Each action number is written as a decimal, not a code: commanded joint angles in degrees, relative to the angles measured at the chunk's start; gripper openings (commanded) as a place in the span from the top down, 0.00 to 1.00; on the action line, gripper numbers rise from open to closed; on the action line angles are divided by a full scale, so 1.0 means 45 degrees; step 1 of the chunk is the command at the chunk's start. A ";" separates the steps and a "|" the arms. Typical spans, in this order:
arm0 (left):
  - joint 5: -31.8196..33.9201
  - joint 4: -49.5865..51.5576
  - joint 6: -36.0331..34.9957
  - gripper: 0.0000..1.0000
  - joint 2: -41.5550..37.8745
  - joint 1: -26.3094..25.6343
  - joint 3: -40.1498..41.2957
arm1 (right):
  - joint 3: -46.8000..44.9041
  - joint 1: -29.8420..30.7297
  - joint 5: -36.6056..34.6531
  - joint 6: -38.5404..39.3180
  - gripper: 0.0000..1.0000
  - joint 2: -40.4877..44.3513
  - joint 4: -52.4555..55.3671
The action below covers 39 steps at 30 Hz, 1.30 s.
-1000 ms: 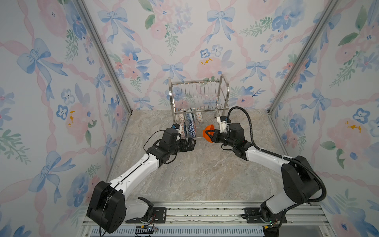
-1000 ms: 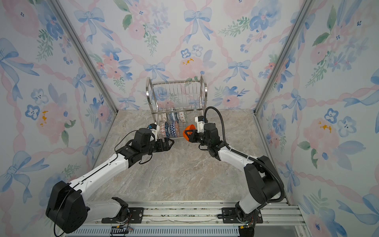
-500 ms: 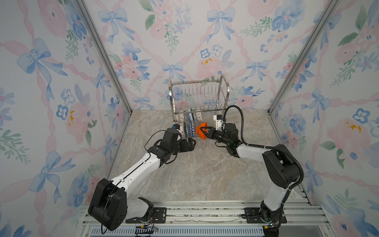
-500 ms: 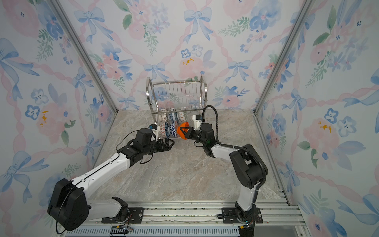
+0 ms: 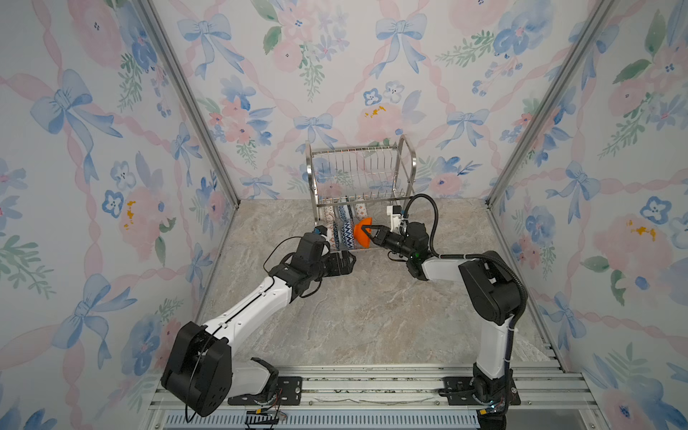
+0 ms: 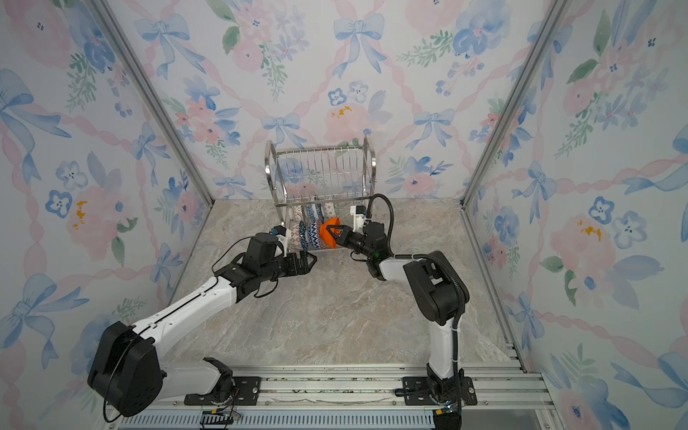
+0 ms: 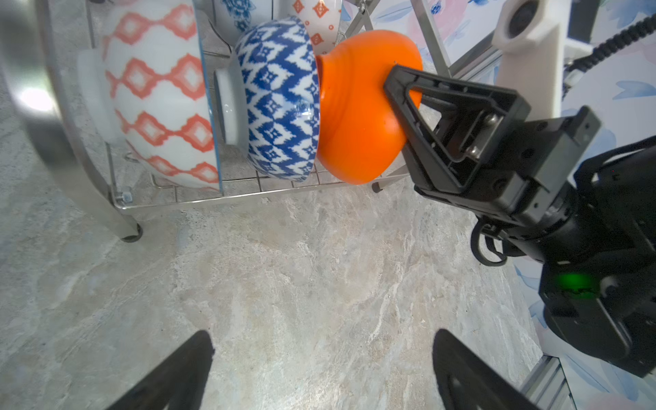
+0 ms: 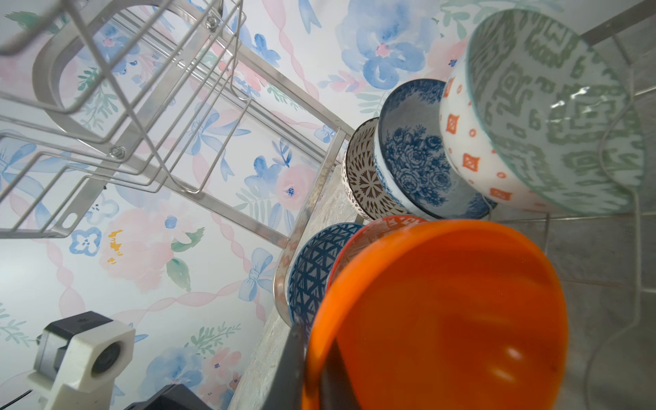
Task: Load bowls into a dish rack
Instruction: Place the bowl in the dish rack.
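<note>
Right gripper (image 5: 369,232) clamps orange bowl (image 5: 359,237) rim, frame centre, at dish rack (image 5: 411,163) lower tier. Bowl on edge, mouth facing frame right, base toward blue-white bowl (image 7: 280,106). Left gripper (image 5: 349,261) wide open, empty.

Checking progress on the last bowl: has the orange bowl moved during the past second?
Yes. The orange bowl, gripped by the right pincer, has moved closer to the dish rack, at its lower tier.
</note>
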State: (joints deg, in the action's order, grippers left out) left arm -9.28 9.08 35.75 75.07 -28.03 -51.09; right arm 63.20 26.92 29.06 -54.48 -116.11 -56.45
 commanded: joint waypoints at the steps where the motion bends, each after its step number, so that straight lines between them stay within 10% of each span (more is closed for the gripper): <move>1: 0.0147 -0.0084 -0.0193 0.02 0.0123 0.0087 0.0103 | 0.0583 -0.0200 0.0369 -0.0489 1.00 -0.0486 -0.1088; 39: 0.0088 -0.0079 -0.0241 0.03 0.0076 0.0096 0.0221 | 0.0634 -0.0855 0.0124 0.0444 0.99 -0.1077 -0.0104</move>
State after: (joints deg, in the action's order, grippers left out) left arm -9.21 9.06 35.75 75.59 -28.03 -50.76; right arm 65.78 24.56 31.29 -53.80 -121.60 -58.22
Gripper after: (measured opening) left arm 0.975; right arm 0.083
